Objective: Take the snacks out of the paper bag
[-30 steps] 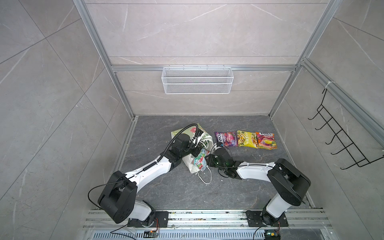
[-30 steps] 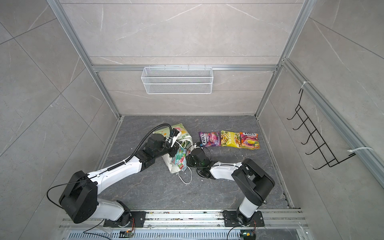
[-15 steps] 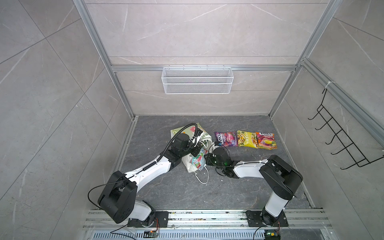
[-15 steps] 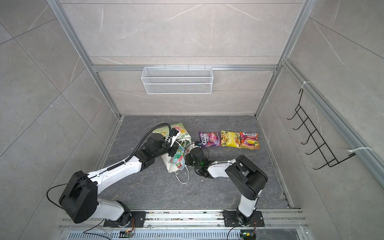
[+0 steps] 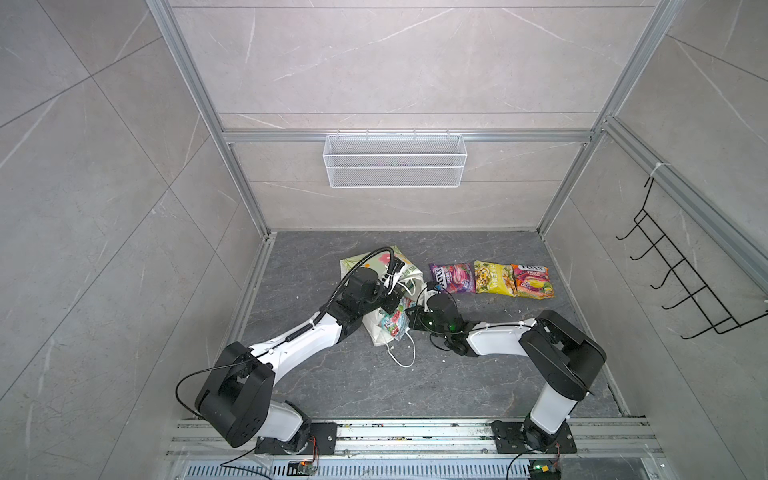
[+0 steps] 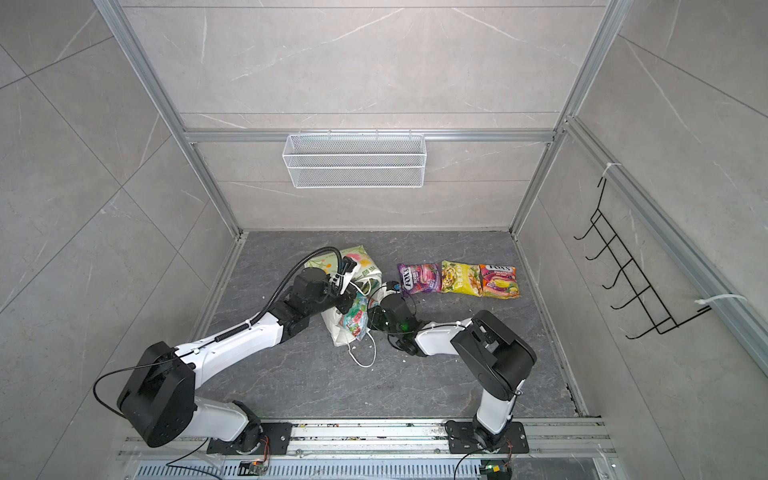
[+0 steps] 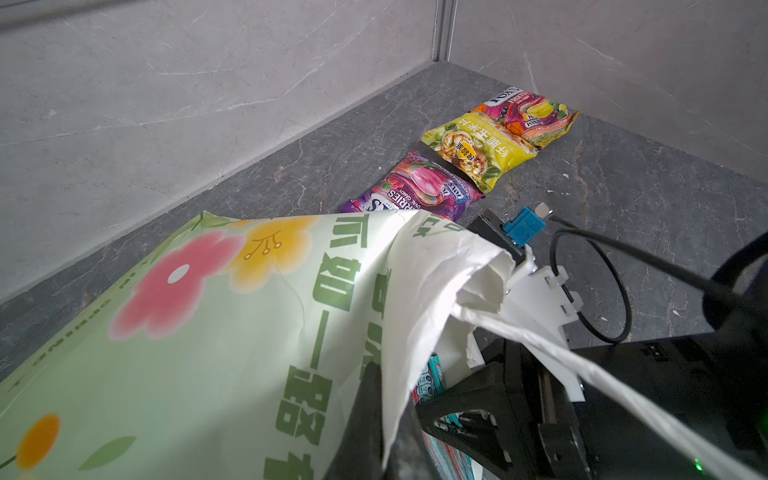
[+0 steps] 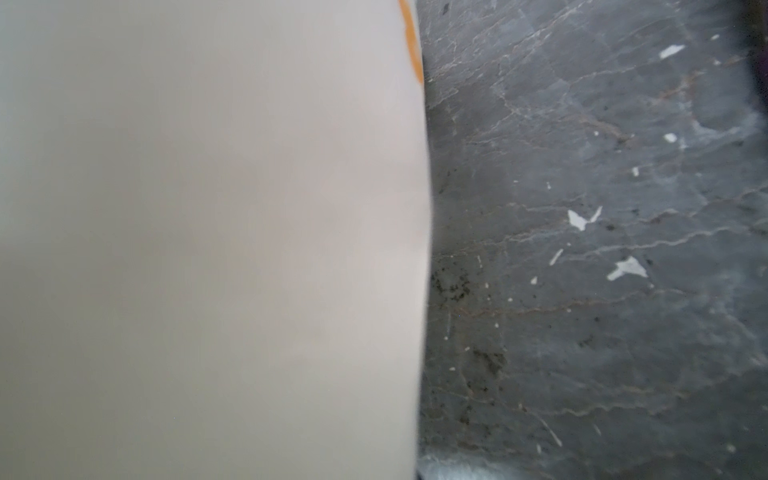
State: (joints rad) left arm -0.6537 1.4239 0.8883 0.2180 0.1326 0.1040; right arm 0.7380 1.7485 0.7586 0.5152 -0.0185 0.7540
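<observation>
1. Lettering: the purple packet [image 7: 415, 187] reads "FOX'S" and "BERRIES". The red-pink packet [image 5: 532, 281] reads "FOX'S" and "FRUITS". The yellow-green packet [image 5: 494, 277] between them carries Chinese characters.
2. These three snacks lie flat in a row on the dark desk [image 5: 457, 374], each one meeting the next. In both top views the row sits just right of the paper bag.
3. The paper bag [image 5: 365, 264] lies on the desk between the two arms. Its outside is pale green with pink and orange flowers and large green Chinese characters, and its inside is plain white. One white cord handle [image 5: 401, 353] loops loose on the desk beside it.
4. A teal-red packet [image 6: 355, 320] shows inside the bag's open mouth. Paper hides whatever lies deeper.
5. The left tool [image 5: 392, 301] is clenched on the bag's rim, which stands raised off the desk.
6. The right tool [image 5: 411, 313] is at the bag's mouth, right by the teal-red packet. Paper covers its fingertips, so I cannot tell whether it is closed on anything. The right wrist view is mostly blurred pale paper, with bare desk alongside.
7. A white wire mesh basket [image 5: 395, 162] hangs on the back wall and a black hook rack [image 5: 681, 286] on the right wall, both well apart from the bag.
</observation>
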